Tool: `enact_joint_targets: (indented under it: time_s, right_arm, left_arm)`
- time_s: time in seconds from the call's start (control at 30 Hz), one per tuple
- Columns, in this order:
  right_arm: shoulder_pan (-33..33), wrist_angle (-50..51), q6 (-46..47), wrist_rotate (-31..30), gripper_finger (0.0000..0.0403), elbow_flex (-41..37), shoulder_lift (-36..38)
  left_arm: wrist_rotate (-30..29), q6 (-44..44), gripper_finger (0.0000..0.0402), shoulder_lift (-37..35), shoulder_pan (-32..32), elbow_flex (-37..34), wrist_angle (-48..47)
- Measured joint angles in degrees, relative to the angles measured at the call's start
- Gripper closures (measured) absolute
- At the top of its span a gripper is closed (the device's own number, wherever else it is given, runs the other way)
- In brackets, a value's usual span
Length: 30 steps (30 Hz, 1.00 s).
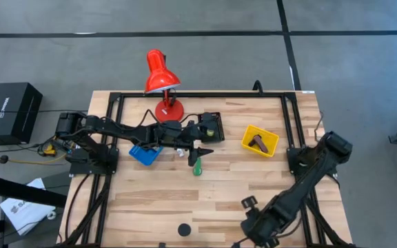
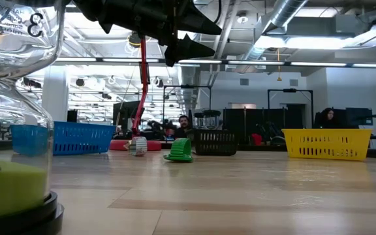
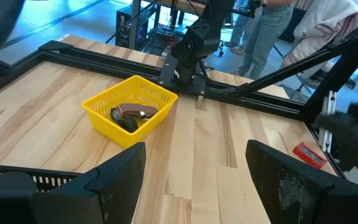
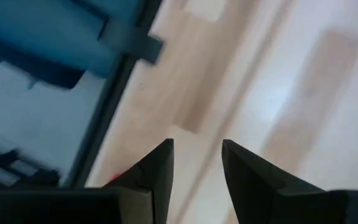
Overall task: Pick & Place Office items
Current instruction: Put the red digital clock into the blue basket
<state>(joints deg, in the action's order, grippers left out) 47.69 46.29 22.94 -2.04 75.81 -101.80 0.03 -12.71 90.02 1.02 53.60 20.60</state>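
The left claw (image 1: 202,149) hangs spread over the wooden table (image 1: 150,200); the right claw (image 4: 196,163), blurred, seems part-spread, empty.

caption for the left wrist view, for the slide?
Left pincer, open and empty, faces the yellow bin holding a brown block; a red tag lies on the table.

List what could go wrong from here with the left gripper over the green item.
1. The open left gripper hangs above the green item, which lies on its side; closing fingers might roll or push it away.
2. The blue bin and black bin sit close by, and the arm could brush one while carrying.
3. A black disc sits near the table's front edge, where a nudge might knock it off.
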Motion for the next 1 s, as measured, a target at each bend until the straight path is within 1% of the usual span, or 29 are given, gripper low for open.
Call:
enact_joint_targets:
  time_s: [0.07, 0.17, 0.4, 0.5, 0.6, 0.7, 0.87, 1.0]
  right_arm:
    - [-0.83, 0.24, -0.22, 4.33, 0.0273, 1.8, -2.86]
    - [-1.42, 0.83, 0.08, 6.83, 0.0259, 4.58, -6.14]
    - [-1.35, 4.85, 2.83, 6.95, 0.0199, 5.77, -4.81]
    - [-0.47, 11.1, 2.13, 6.86, 0.0175, 5.77, -4.46]
    - [1.24, 15.28, 2.48, 6.76, 0.0165, 5.46, -4.37]
    - [3.65, 13.91, 2.55, 6.84, 0.0163, 4.84, -4.37]
    - [6.59, 8.32, 2.72, 6.75, 0.0163, 3.94, -4.33]
    - [7.37, 1.79, 7.34, 6.72, 0.0163, 1.06, -4.32]
  left_arm:
    - [0.0, 0.16, 0.0128, 0.0, 0.0, 0.0, 0.0]
    - [0.0, 1.54, 0.0128, 0.0, 0.0, 0.0, 0.01]
    - [0.0, 1.81, 0.0128, 0.0, 0.0, 0.0, 0.0]
    - [0.02, 1.78, 0.0128, 0.0, 0.0, 0.0, 0.0]
    - [0.02, 1.76, 0.0128, 0.0, 0.0, 0.0, -0.04]
    - [0.01, 1.73, 0.0128, 0.0, -0.14, 0.0, -0.09]
    - [0.04, 1.35, 0.0128, 0.0, -0.99, 0.0, -0.2]
    - [0.03, 1.31, 0.0128, 0.0, -1.7, 0.0, -0.17]
